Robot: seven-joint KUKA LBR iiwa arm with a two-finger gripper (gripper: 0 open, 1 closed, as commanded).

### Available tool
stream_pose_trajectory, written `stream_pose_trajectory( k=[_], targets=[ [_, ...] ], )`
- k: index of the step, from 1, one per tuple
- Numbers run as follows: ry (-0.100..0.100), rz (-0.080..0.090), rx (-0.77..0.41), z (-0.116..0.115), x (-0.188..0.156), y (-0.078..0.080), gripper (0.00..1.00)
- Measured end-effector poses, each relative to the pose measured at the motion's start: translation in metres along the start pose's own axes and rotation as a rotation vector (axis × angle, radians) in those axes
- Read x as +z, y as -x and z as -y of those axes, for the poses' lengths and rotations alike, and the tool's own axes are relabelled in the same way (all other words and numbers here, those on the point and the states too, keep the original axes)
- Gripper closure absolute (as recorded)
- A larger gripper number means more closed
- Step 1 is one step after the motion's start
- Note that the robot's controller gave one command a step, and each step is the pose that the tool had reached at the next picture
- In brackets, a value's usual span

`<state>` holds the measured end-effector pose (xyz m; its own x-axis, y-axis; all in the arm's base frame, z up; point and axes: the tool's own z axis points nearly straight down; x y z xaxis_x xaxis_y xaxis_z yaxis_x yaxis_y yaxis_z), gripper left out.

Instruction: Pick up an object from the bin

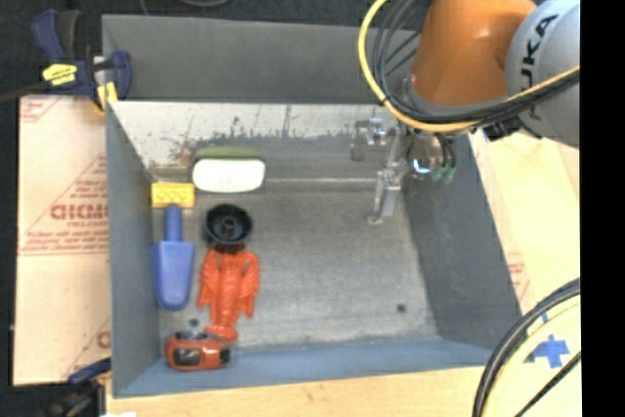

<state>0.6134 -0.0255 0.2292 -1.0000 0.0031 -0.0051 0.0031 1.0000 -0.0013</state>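
Note:
My gripper hangs over the bin's bare floor, right of the middle and near the back wall, with no loose thing under it. The nearest things lie well to its left. A white oblong pad with a green edge rests against the back wall. A black round cap sits just in front of the pad. Below the cap lies a red-orange toy lobster.
Along the left wall lie a yellow block, a blue scoop-shaped tool and, in the front left corner, a small red and black toy. The arm with its orange cover and yellow cable stands over the back right corner.

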Motion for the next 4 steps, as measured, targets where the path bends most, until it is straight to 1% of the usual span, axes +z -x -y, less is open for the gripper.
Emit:
stream_pose_trajectory(
  k=[1,2,3,4],
  targets=[
    [0.000,0.000,0.000,0.000,0.000,0.000,0.00],
    [0.000,0.002,-0.050,0.008,0.003,0.017,0.00],
    [0.002,0.002,0.061,0.001,0.063,-0.008,0.00],
    [-0.001,-0.004,0.002,-0.049,0.073,-0.015,0.00]
  ],
)
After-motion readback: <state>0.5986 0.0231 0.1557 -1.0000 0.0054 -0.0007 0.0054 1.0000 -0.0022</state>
